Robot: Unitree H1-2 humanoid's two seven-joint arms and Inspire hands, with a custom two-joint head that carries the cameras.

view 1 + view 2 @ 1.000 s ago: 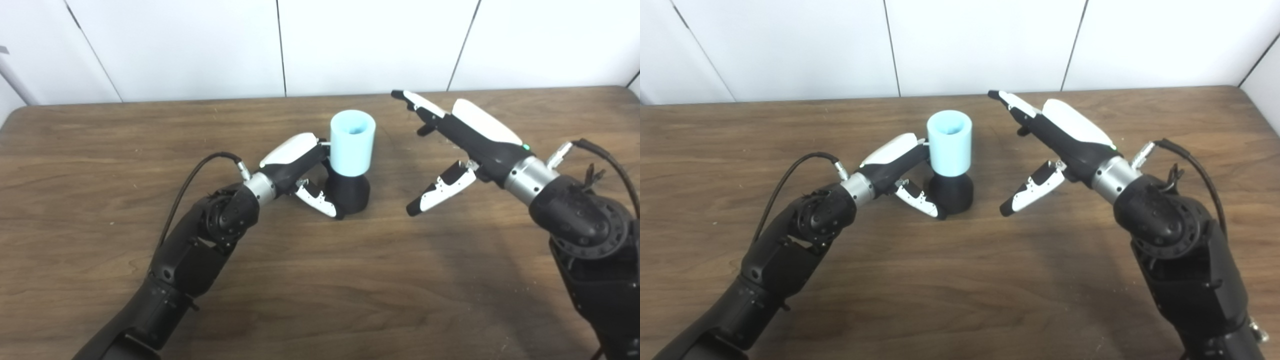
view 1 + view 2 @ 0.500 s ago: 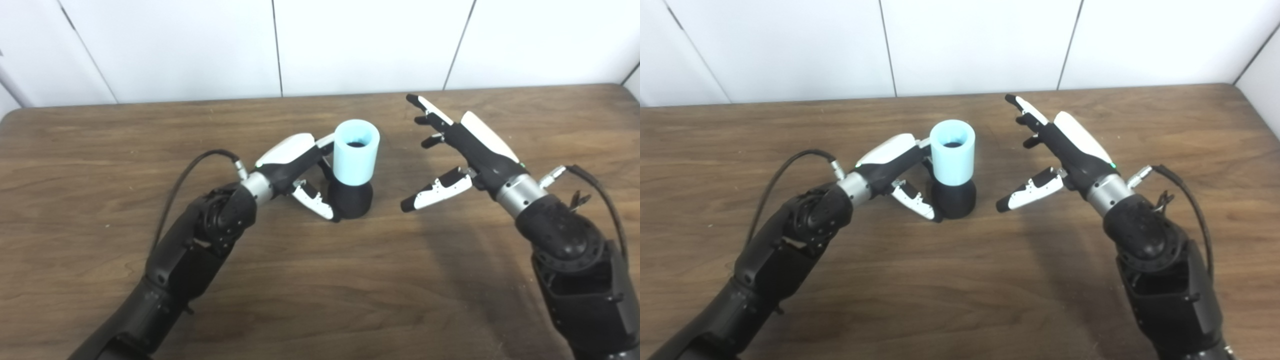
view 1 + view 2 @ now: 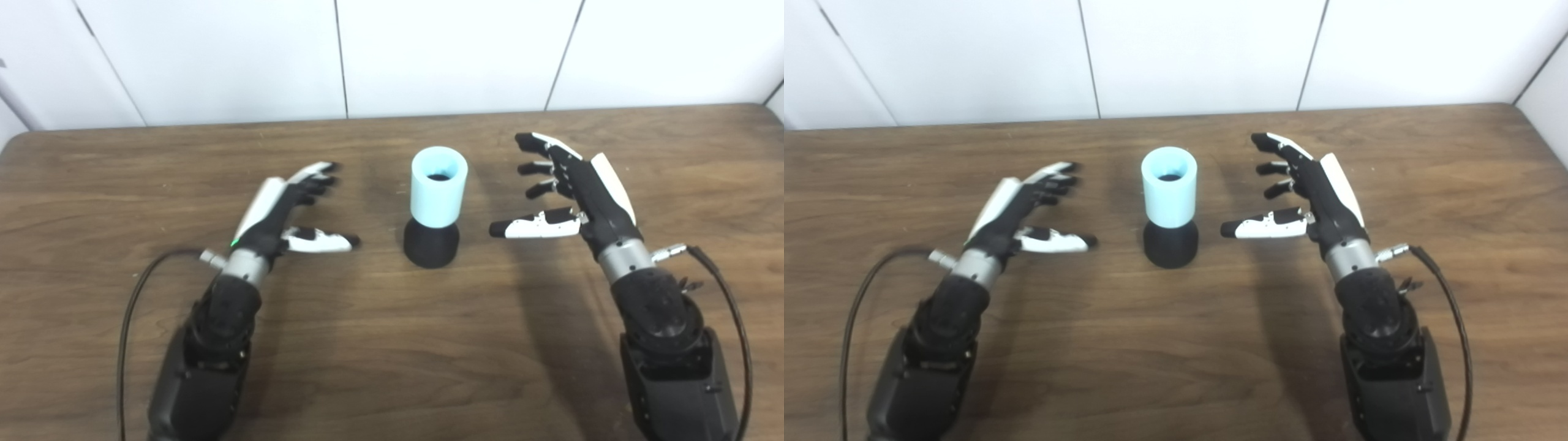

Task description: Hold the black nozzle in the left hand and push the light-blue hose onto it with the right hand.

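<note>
My left robot hand (image 3: 278, 211) hovers over the wooden counter (image 3: 380, 343), off to the left of the black nozzle (image 3: 431, 244), and it holds nothing: fingers spread and pointing forward, thumb reaching toward the nozzle but well short of it. My right robot hand (image 3: 579, 193) mirrors it on the other side, fingers fanned apart, thumb aimed at the nozzle with a clear gap between them, also empty. Between my two hands the nozzle stands upright on the counter, flared base down. The light-blue hose (image 3: 438, 192) sits on top of it as a short upright tube, its lower end seated over the nozzle's narrow neck, its open mouth facing up. Neither hand touches hose or nozzle. Cables trail from both wrists.
</note>
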